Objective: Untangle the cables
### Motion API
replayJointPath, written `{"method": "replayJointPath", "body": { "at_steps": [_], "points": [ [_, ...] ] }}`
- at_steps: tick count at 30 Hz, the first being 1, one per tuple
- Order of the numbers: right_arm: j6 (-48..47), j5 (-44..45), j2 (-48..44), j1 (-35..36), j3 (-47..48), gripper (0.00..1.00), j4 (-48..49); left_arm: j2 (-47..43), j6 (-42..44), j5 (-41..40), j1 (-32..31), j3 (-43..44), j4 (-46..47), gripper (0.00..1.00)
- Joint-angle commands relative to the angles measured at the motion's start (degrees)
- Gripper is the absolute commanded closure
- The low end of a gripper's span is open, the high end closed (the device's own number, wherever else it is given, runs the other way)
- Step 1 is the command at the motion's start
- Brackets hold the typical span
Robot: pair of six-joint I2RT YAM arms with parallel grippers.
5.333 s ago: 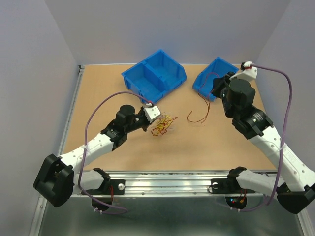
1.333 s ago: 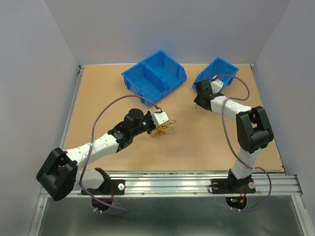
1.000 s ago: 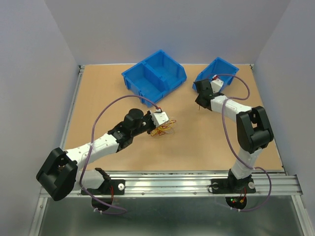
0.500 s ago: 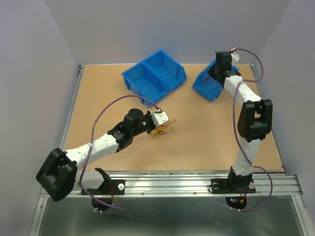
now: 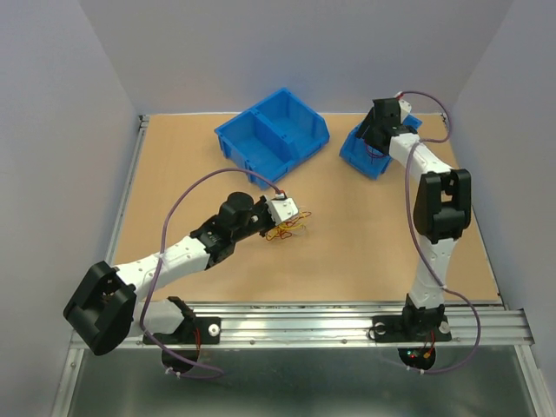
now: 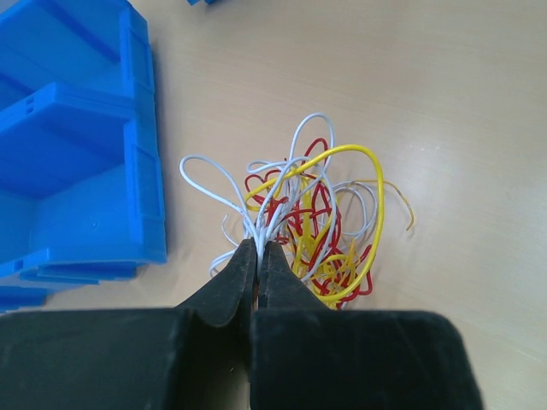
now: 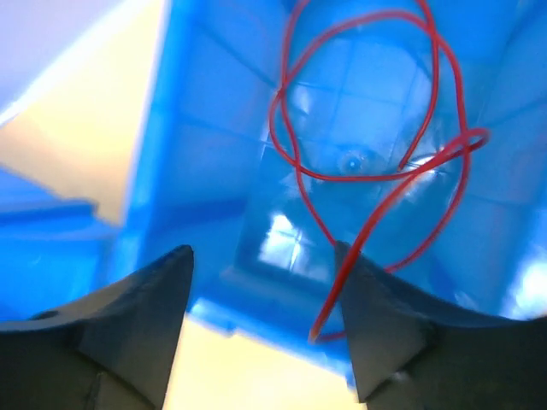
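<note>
The left claw [image 6: 258,248] pinches white strands of the tangled cables [image 6: 320,231] beside the double bin [image 6: 77,154], likely anchoring them. Right of that bin, the right claw [image 7: 263,252] gapes wide over 1 red cable [image 7: 376,166] in a small bin [image 7: 205,128].

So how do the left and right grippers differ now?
The left gripper is shut on white strands of the cables; the right gripper is open, holding nothing. The left one is over the table; the right one faces into the small blue bin holding a red cable.
</note>
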Motion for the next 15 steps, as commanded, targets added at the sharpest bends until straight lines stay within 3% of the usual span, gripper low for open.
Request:
{"method": "replayJointPath", "body": {
  "at_steps": [1, 7, 10, 15],
  "points": [
    [-2.55, 1.26, -13.24, 2.13, -4.15, 0.25, 1.51, -2.19, 0.46, 0.62, -0.39, 0.38, 2.56, 1.0],
    [-3.78, 2.23, -25.39, 11.27, -17.57, 0.09, 1.51, -2.1, 0.2, 1.5, -0.48, 0.73, 2.29, 1.0],
    [-3.87, 0.04, -32.51, 14.61, -24.44, 0.11, 4.39, -3.15, -0.24, 1.67, -0.57, 0.64, 2.03, 1.0],
    [-0.45, -15.5, -39.46, 16.02, -43.16, 0.24, 18.18, -4.65, -0.15, 1.59, -0.57, 0.03, 2.2, 1.0]
  ]
}}
